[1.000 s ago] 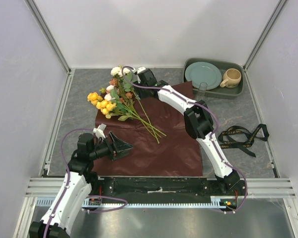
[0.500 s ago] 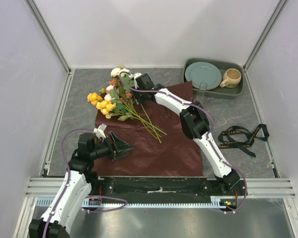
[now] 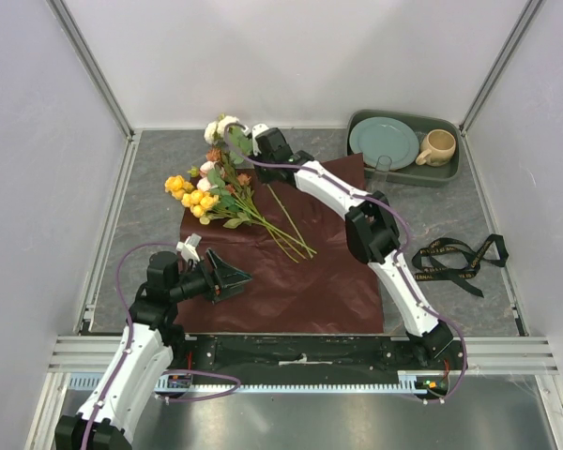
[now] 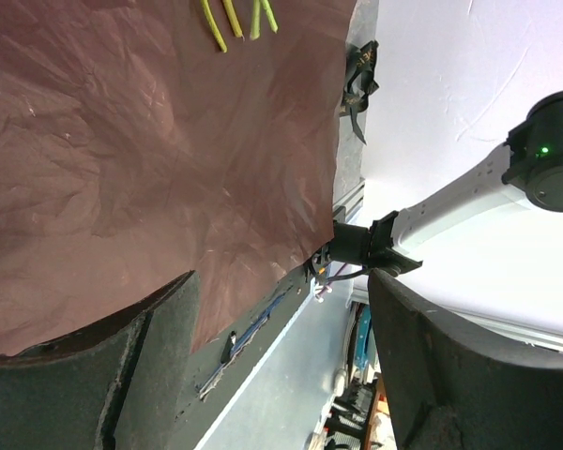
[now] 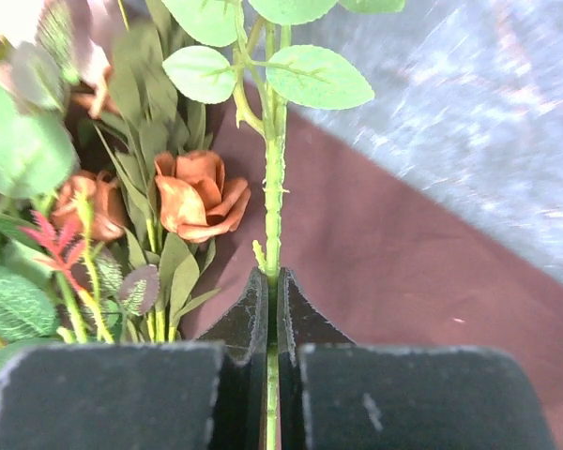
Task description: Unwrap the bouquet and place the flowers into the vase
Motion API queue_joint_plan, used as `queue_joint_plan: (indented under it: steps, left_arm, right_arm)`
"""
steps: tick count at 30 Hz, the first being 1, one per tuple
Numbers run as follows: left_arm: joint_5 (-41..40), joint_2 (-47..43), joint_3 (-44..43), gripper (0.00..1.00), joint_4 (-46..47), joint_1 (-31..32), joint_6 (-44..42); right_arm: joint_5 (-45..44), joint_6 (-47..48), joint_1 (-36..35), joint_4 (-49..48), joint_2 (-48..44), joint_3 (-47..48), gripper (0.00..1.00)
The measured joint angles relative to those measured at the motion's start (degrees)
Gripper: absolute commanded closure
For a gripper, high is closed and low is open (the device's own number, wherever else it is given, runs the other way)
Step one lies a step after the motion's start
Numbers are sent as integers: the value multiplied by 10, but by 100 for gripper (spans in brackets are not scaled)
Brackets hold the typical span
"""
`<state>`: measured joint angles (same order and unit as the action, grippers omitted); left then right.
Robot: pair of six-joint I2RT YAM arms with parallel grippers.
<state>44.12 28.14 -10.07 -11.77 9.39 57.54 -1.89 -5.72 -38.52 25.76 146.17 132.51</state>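
Bouquet is unwrapped: flowers [image 3: 211, 192] lie loose on the far-left corner of the flattened maroon wrapping paper [image 3: 310, 272], black ribbon [image 3: 455, 258] off and lying just right of the paper. Right gripper [image 5: 270, 281] is clamped on one green leafy stem [image 5: 273, 187] at the bunch's edge; left gripper [image 3: 227, 278] hangs jaws apart, holding nothing, over the paper's near-left corner. Vase [image 3: 383, 169] stands by the tray [image 3: 422, 180], no stems in it, so I'd say the whole transfer is left.
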Motion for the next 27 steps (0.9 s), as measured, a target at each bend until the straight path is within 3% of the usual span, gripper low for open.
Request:
queue_joint_plan:
  steps: [4, 8, 18, 22, 27]
  left_arm:
    - [0, -8, 1, 21, 0, 0, 0]
    - [0, -8, 1, 21, 0, 0, 0]
    - [0, -7, 1, 21, 6, 0, 0]
    - [0, 8, 1, 21, 17, 0, 0]
    - [1, 12, 1, 22, 20, 0, 0]
  right_arm:
    - [-36, 15, 0, -16, -59, -5, 100]
    - [-71, 31, 0, -60, -188, -44, 100]
    - [-182, 148, 6, -255, -623, -268, 100]
    - [-207, 188, 42, -330, -692, -318, 100]
    - [-205, 212, 90, -416, -705, -399, 100]
